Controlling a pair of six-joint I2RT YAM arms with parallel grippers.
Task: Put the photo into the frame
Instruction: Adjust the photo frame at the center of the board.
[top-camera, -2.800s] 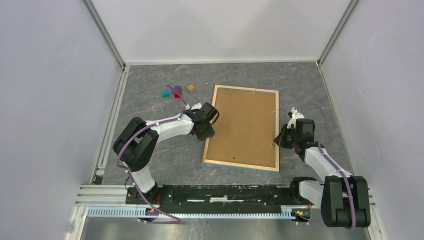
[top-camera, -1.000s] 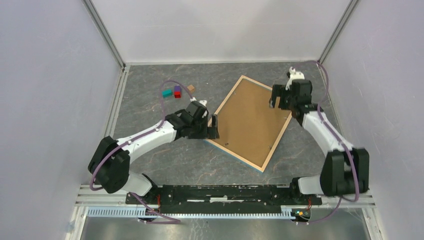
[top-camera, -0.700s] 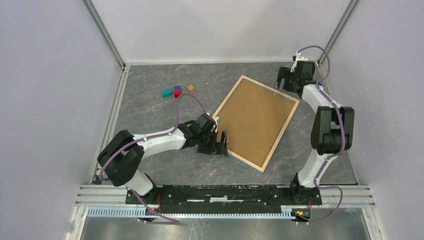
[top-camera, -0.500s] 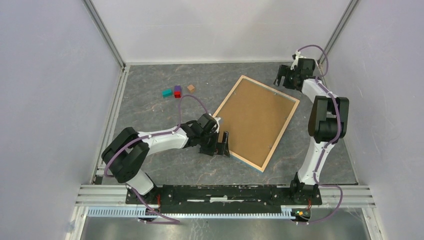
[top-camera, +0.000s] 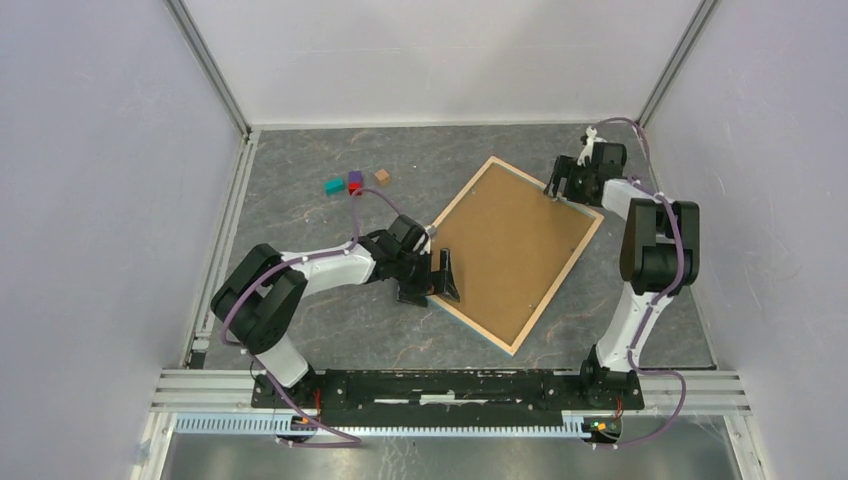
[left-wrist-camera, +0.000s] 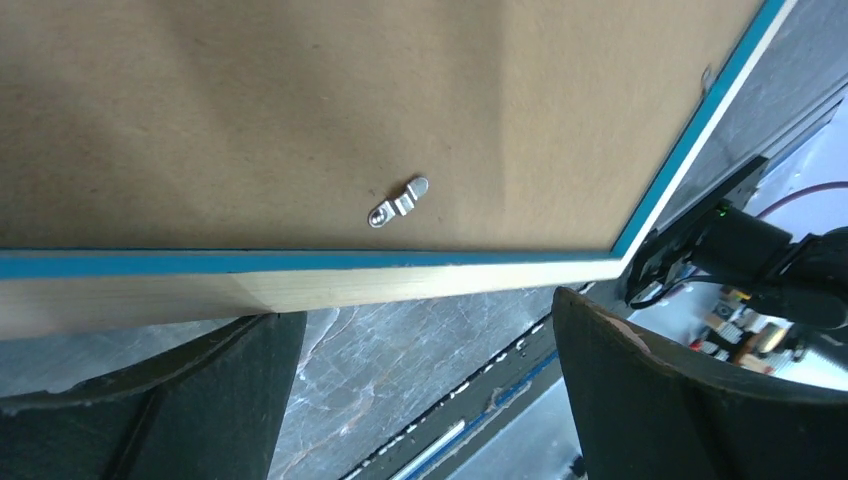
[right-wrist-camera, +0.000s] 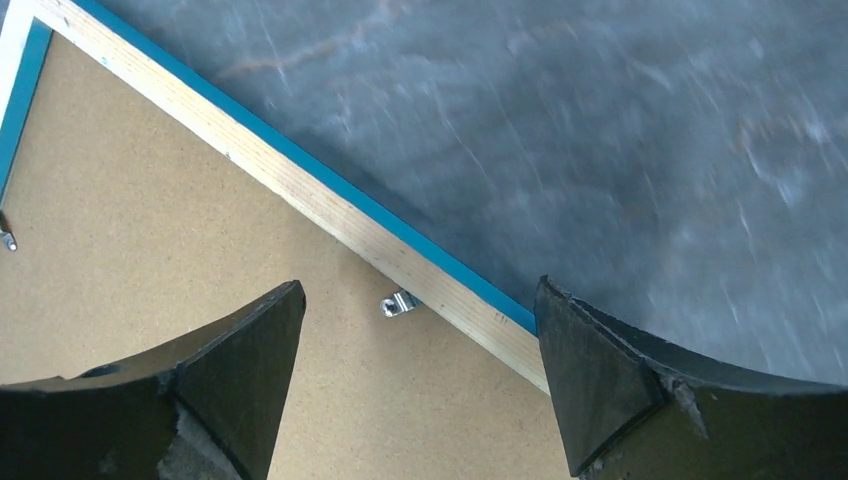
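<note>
The frame (top-camera: 470, 322) lies face down and turned at a slant on the grey table. Its pale wood back and light-blue edge (left-wrist-camera: 400, 285) surround a plain brown backing board (top-camera: 515, 250). The photo is out of view. My left gripper (top-camera: 430, 285) is open at the frame's near-left edge, with the wood edge just past its fingertips (left-wrist-camera: 425, 310). My right gripper (top-camera: 558, 185) is open over the far right corner. It straddles the frame's edge (right-wrist-camera: 350, 225), one finger over the board and one over the table. Nothing is held between its fingers (right-wrist-camera: 420, 290).
Small metal turn clips (left-wrist-camera: 398, 203) (right-wrist-camera: 400, 303) sit on the backing board by the frame's rim. A teal block (top-camera: 332, 186), a purple and red block (top-camera: 354, 183) and a brown block (top-camera: 382, 176) lie at the back left. Enclosure walls stand on three sides.
My right arm swung out to the far right corner and came back over the frame's corner. My left gripper slid along the frame's left edge toward me. The frame turned and shifted slightly.
</note>
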